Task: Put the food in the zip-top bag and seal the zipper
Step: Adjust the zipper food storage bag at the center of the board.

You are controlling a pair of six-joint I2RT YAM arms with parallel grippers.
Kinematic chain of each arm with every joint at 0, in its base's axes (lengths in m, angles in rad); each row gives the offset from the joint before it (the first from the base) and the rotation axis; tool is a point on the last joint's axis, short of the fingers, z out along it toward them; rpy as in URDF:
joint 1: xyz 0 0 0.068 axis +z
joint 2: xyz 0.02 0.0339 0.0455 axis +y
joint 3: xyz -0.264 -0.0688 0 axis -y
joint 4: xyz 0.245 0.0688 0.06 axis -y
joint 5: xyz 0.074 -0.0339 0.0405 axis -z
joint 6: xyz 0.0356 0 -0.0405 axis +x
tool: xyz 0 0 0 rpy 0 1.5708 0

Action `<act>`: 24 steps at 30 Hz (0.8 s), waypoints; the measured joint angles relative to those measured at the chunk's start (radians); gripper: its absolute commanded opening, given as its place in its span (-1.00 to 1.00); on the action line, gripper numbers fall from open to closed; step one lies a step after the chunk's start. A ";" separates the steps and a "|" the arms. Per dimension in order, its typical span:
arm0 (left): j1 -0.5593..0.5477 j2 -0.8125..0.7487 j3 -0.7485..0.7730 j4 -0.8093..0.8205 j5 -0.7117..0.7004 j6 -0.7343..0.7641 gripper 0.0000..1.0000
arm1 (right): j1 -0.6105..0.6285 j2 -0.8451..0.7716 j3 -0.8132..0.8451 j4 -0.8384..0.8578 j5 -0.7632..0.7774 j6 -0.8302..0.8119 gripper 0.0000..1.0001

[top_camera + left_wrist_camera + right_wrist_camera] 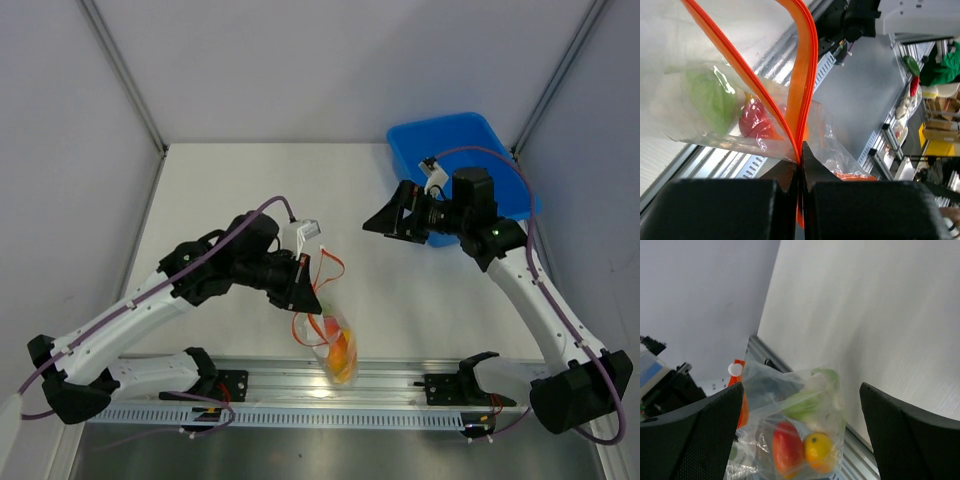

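Our left gripper [800, 159] pinches the zipper [805, 75] so the zip-top bag [765, 385] hangs, food [789, 447] inside; our right gripper [801, 405] gapes empty.

Food [789, 447] inside zip-top bag [764, 388]

White table [230, 180], pale grey walls [320, 60], aluminium rail [385, 380] along its near edge

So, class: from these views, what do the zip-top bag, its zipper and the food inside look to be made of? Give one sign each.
The zip-top bag: thin clear plastic film, glossy; it crinkles and glints. The zipper: smooth orange plastic strip, flexible since it curves. The food: probably moulded plastic, shiny with blended colours; could be rubber.
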 measured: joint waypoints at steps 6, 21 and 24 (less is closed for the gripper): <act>0.000 -0.008 -0.026 -0.001 0.041 0.045 -0.99 | 0.014 0.087 0.033 0.030 -0.148 -0.020 0.82; 0.000 0.051 -0.060 0.008 -0.018 0.076 -0.99 | 0.198 0.248 0.318 -0.246 -0.088 0.045 0.37; 0.000 0.051 -0.066 0.021 -0.029 0.076 -0.99 | 0.238 0.285 0.346 -0.298 -0.041 0.055 0.39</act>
